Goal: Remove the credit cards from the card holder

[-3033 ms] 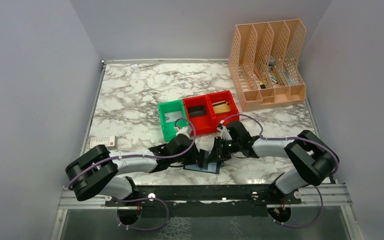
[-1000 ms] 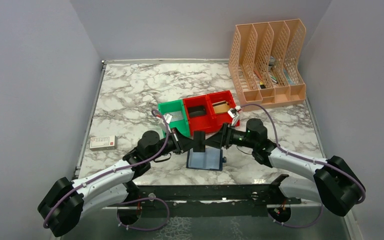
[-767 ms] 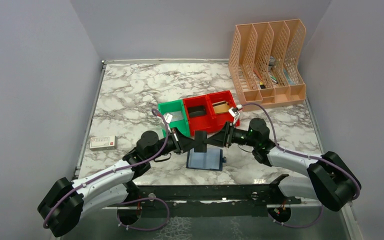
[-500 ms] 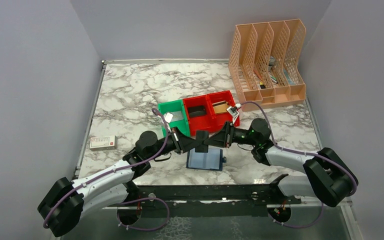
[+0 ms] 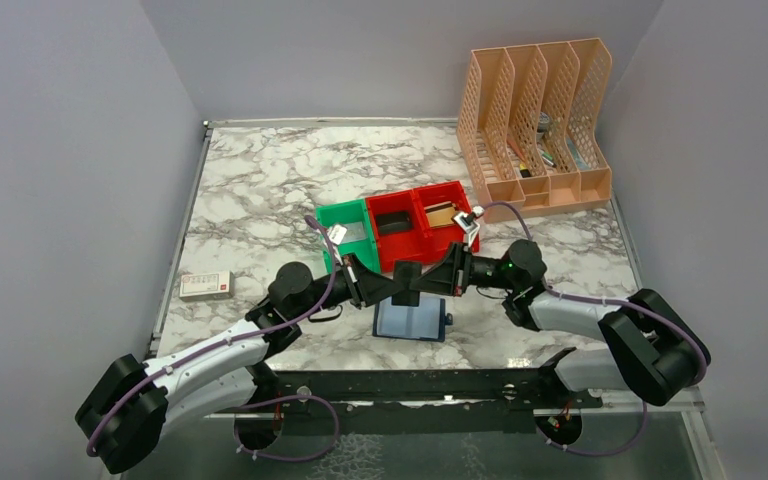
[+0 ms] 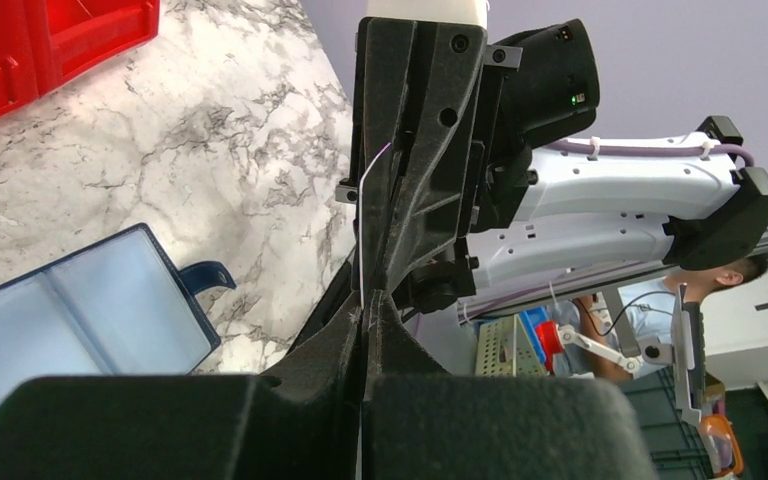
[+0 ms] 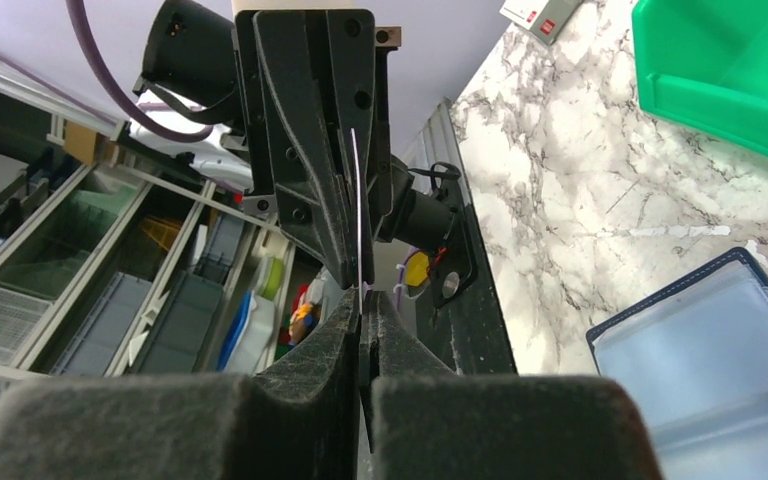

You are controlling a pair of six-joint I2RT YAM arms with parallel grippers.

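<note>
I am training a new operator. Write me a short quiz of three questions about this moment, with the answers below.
1. True or false: the card holder lies folded shut on the table.
2. Choose one: what are the left gripper and the right gripper both pinching in the air?
A) a thin card
B) a pen
C) the card holder
3. Fill in: in the top view, the small white box lies near the table's ___ edge.

Key
1. False: it lies open, with the lighter inner panels facing up.
2. A
3. left
</note>
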